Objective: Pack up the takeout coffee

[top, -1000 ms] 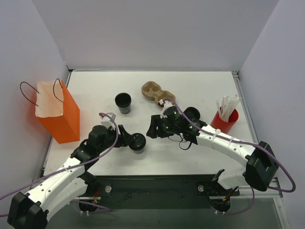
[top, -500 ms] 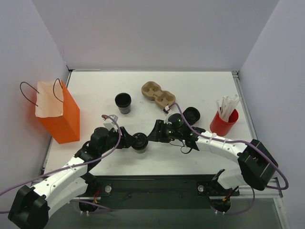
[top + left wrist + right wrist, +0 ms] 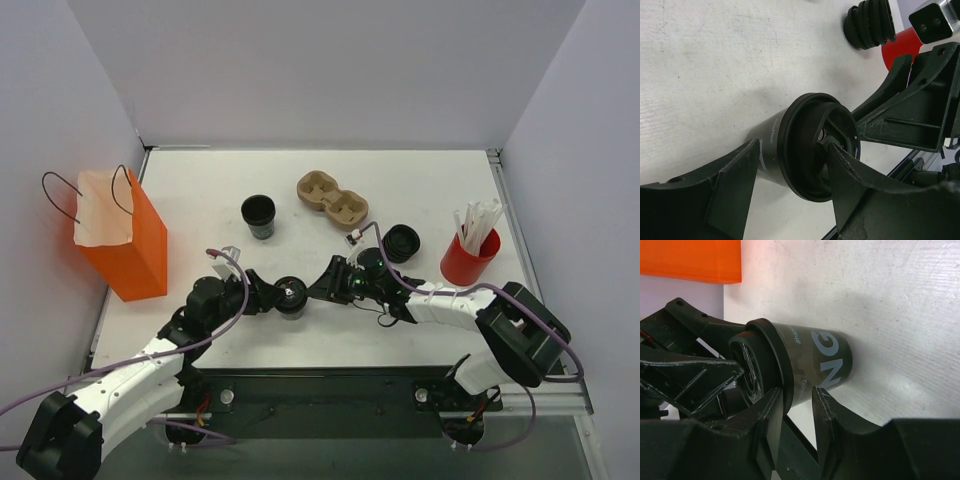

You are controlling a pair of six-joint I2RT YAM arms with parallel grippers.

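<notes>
The takeout coffee [image 3: 291,296], a small black cup with a black lid, stands on the white table [image 3: 430,180] between my two grippers. In the left wrist view the cup [image 3: 771,145] lies between the wide-apart fingers of my left gripper [image 3: 794,147]; one finger [image 3: 860,180] crosses the lid, and the other [image 3: 735,185] sits beside the cup body. My right gripper [image 3: 796,392] is only narrowly open, its fingertips against the cup's [image 3: 825,360] side just under the lid rim. In the top view the left gripper [image 3: 278,297] and the right gripper [image 3: 322,287] flank the cup.
An orange paper bag [image 3: 122,240] stands open at the left. A lidless black cup [image 3: 258,215], a cardboard cup carrier [image 3: 332,197], a stack of black lids [image 3: 402,241] and a red cup of white sticks [image 3: 470,252] stand farther back.
My right gripper has come down and to the left, up against the cup. My left arm has edged forward slightly. The cup has stayed where it was.
</notes>
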